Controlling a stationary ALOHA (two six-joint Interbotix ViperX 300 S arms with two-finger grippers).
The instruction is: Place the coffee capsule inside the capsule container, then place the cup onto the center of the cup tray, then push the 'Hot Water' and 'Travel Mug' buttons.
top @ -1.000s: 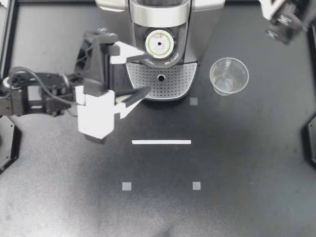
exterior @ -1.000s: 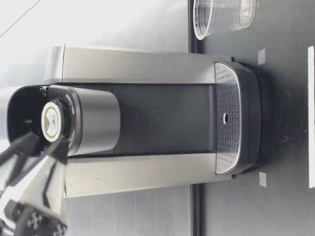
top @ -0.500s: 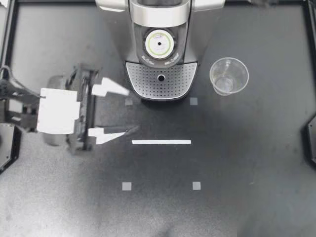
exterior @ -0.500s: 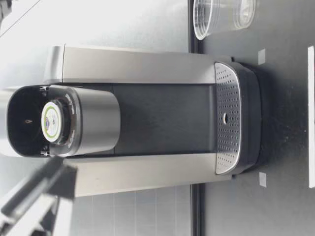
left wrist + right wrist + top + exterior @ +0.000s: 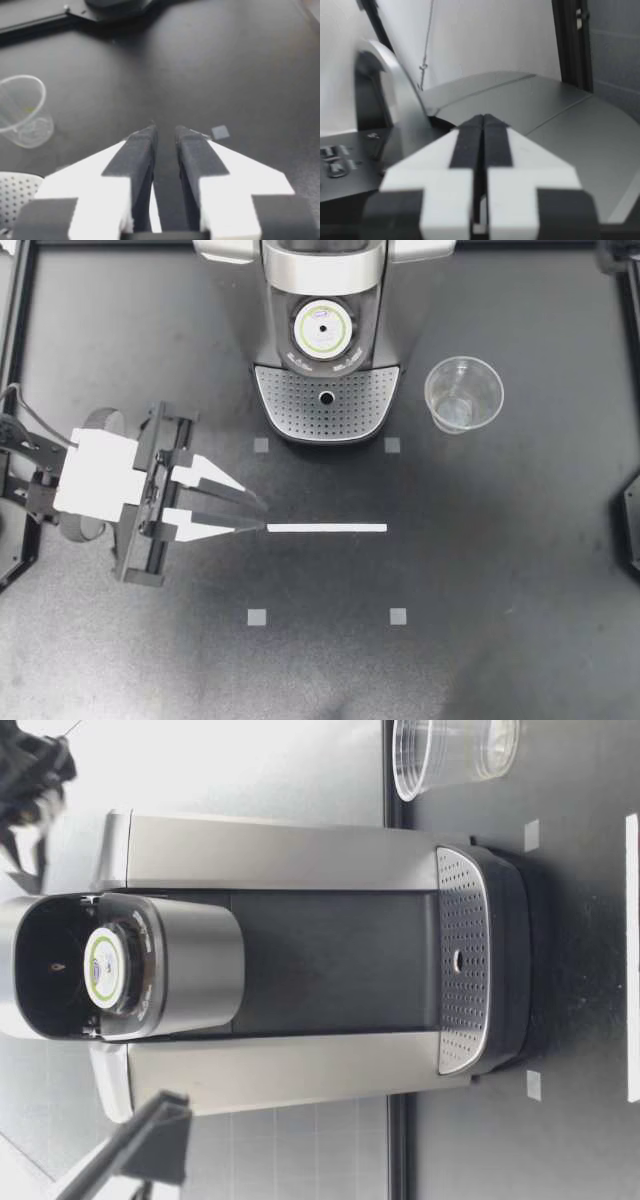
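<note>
The coffee capsule (image 5: 322, 330) sits lid-up in the machine's open capsule container (image 5: 322, 302); the low view shows the capsule (image 5: 103, 968) there too. The clear cup (image 5: 463, 393) stands upright on the table to the right of the perforated cup tray (image 5: 300, 410), apart from it. My left gripper (image 5: 262, 518) hovers left of the white strip, fingers a narrow gap apart and empty; the left wrist view shows its pads (image 5: 142, 150) with bare table between them. My right gripper (image 5: 482, 120) is shut on nothing, above the machine's top.
A white tape strip (image 5: 326, 528) and small grey squares (image 5: 257, 617) mark the black table. The coffee machine (image 5: 325, 280) fills the back middle. A dark part of my right arm (image 5: 30, 770) hangs above the machine. Control buttons (image 5: 335, 160) show beside the right gripper.
My left gripper drew back from the capsule container toward the table's left front, and its fingers closed from wide apart to a narrow gap. My right arm mostly left the top view's corner.
</note>
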